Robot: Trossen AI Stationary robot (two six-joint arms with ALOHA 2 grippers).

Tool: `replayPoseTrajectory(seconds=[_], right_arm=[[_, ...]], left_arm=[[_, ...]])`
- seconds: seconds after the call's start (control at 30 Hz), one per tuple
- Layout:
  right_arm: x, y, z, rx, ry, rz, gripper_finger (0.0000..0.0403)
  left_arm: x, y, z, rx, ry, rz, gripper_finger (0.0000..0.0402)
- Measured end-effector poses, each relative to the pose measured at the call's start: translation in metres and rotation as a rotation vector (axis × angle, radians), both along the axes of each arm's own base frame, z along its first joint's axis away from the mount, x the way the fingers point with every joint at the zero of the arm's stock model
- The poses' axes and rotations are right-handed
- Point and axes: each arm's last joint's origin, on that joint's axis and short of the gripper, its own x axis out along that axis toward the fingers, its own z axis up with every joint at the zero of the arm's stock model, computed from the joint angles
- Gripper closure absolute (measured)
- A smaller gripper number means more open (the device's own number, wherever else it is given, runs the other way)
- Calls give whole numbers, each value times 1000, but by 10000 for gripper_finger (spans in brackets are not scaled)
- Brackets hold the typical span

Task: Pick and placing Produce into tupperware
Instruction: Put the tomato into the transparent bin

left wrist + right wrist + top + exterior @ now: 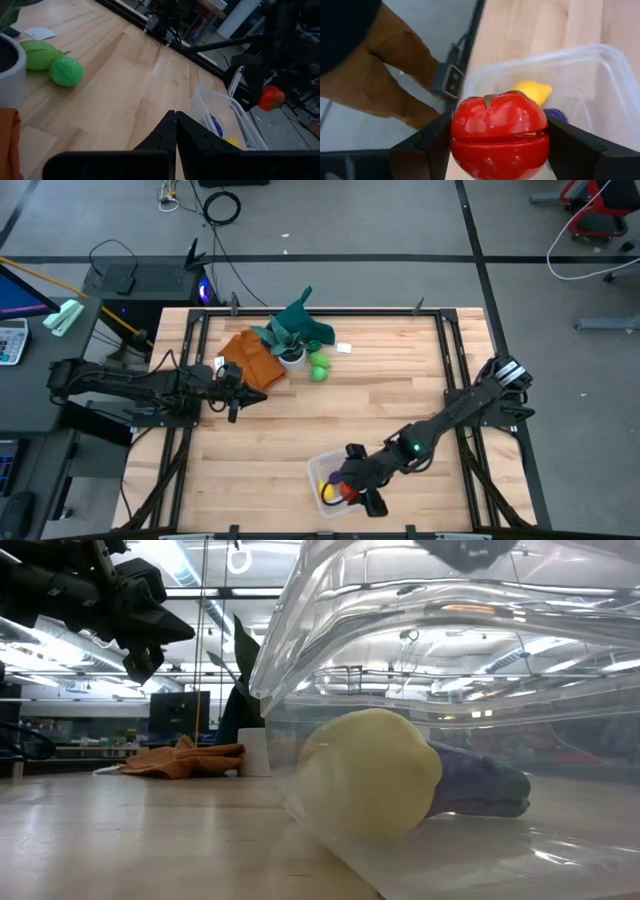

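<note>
While the left gripper point(236, 402) hovers at the left side of the high view with its jaws pressed together on nothing, near the orange cloth point(252, 360), the right gripper point(352, 489) sits low in the frame at the clear container point(318, 467), its jaws clamped on a red tomato point(499, 132). In the right wrist view the tomato fills the middle of the frame, with the container's open rim behind it. Inside the container lie a yellow lemon point(532, 91) and a purple piece point(555, 114), side by side; in the low view the lemon rests against the container's near wall, with the purple piece just behind it to the right. Two green pieces point(319, 366) stay out on the wooden surface point(390, 380), upper middle of the high view, just beside the white pot point(292, 358) with teal leaves. In the left wrist view the greens sit at the upper left, touching each other.
</note>
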Motion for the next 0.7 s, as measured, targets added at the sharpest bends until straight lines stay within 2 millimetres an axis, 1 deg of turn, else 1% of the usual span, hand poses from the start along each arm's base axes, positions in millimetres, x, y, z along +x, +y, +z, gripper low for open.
replayPoseTrajectory(seconds=[0.07, 0.2, 0.33, 0.53, 0.7], right_arm=[[7, 0, -1, -19, -13, 12, 170], [26, 0, 4, -85, -40, 66, 170], [39, -2, -6, -184, 58, 110, 169], [41, 0, -26, -226, 169, 146, 169], [43, 3, -38, -211, 205, 171, 169]], left_arm=[[0, 0, -1, -2, 9, -9, 389], [0, -1, -2, -9, 22, -29, 383], [-1, -1, -3, -11, 28, -40, 378], [-1, -1, -4, -11, 41, -40, 386], [-1, -1, -4, -9, 46, -41, 389]])
